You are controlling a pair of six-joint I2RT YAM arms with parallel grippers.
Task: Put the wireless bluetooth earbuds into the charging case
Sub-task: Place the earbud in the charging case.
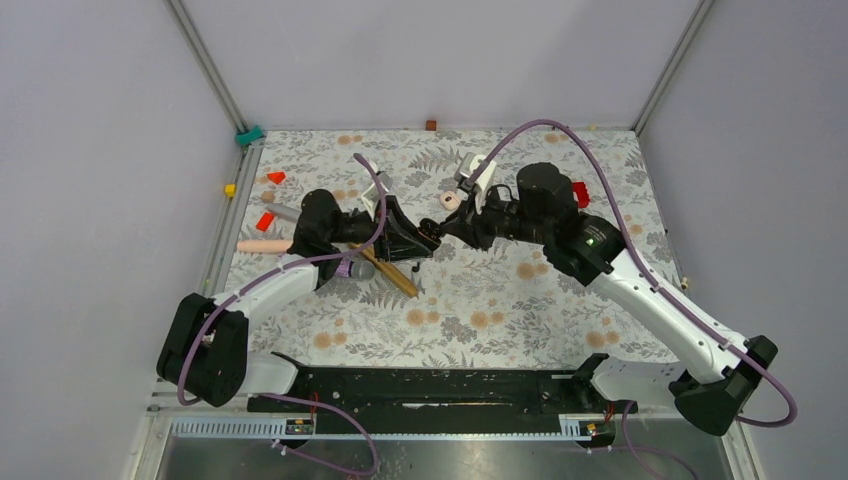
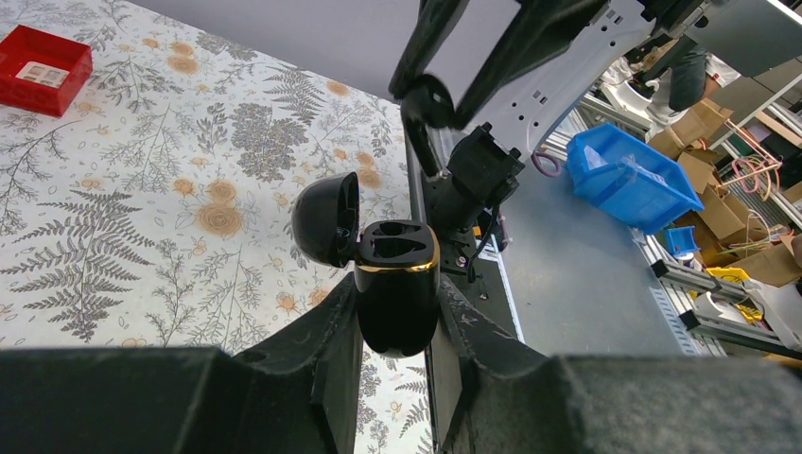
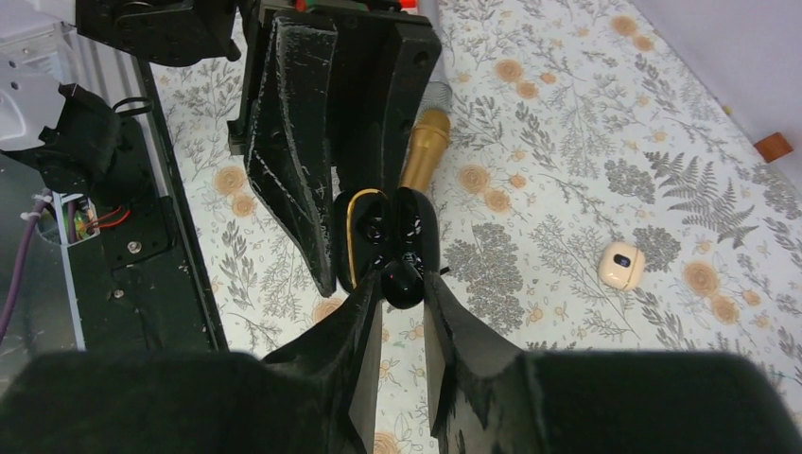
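Two pincers meet nose to nose above the middle of the floral surface [image 1: 480,300]. The left pincer [image 2: 397,326] is clamped on the body of the charging case [image 2: 395,284]. In the left wrist view the case's lid [image 2: 324,219] is swung open toward 9 o'clock, and its two wells [image 2: 397,244] face up and appear unfilled. The right pincer [image 3: 402,288] is closed to a narrow gap on one earbud [image 3: 402,272]; the second of the pair cannot be made out.

Governing relation: in the right wrist view the case mouth lies at 12 o'clock from the held earbud, just beyond it, and contact cannot be judged. In the top view the case lies at 9 o'clock from the right pincer. The remaining move is judged to be a short advance along that line, with the stem matched to a well. A gold microphone [image 3: 426,151] lies farther out, near 12 o'clock.
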